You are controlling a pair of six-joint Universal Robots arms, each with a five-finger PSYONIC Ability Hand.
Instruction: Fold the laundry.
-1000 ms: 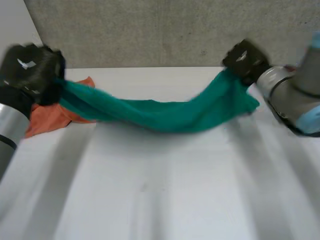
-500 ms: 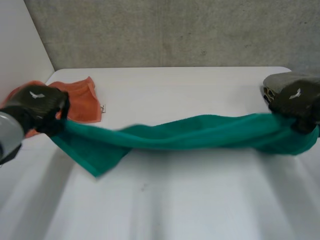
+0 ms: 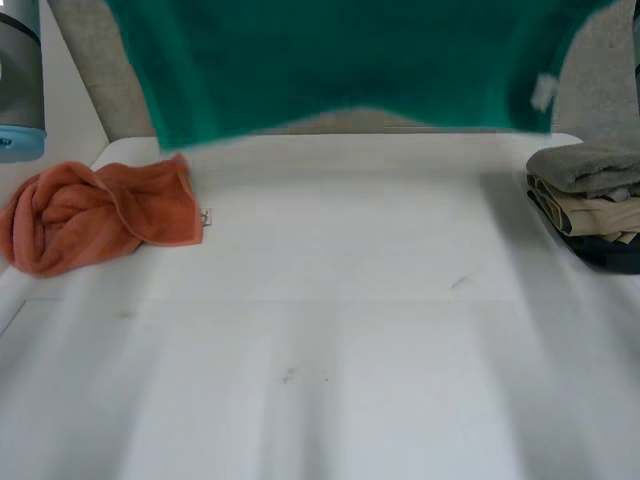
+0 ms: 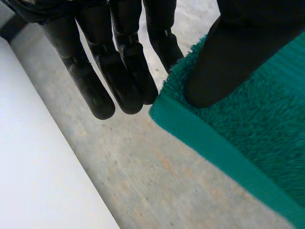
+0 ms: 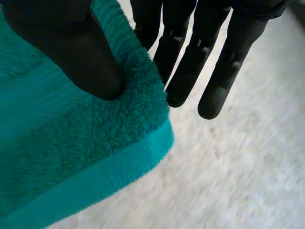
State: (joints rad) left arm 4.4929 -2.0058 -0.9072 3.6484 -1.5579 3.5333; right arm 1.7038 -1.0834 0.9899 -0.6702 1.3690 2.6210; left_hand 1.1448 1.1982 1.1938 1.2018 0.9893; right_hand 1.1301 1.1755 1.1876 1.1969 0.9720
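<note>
- A white worktop (image 3: 340, 330) runs out in front of me to a grey concrete wall (image 3: 600, 90). It carries a crumpled orange towel (image 3: 100, 212) on my left and a folded stack (image 3: 588, 200) of grey and beige pieces on my right.
- The green terry towel (image 3: 340, 60) is up in the air between my arms. It is spread wide and hangs clear above the far part of the worktop, touching nothing on it.
- My left hand (image 4: 121, 71) has one top corner of the towel (image 4: 257, 138). The thumb presses the pile against a finger behind the cloth, and the other fingers hang straight just beside the hem.
- My right hand (image 5: 205, 57) pinches the opposite top corner (image 5: 71, 157) the same way, thumb on the loops, with the remaining fingers straight and free of the cloth.
- I judge it light and entirely limp, since it sags in the middle and will not keep any shape on its own.
- The looped pile should grip well, so I expect little slipping and it is in no way fragile.
- The flat woven hem at the corners looks like the firmest place to hold, and corner grips keep the edges square for a fold.
- A small white tag (image 3: 542, 92) shows near my right side of the towel.
</note>
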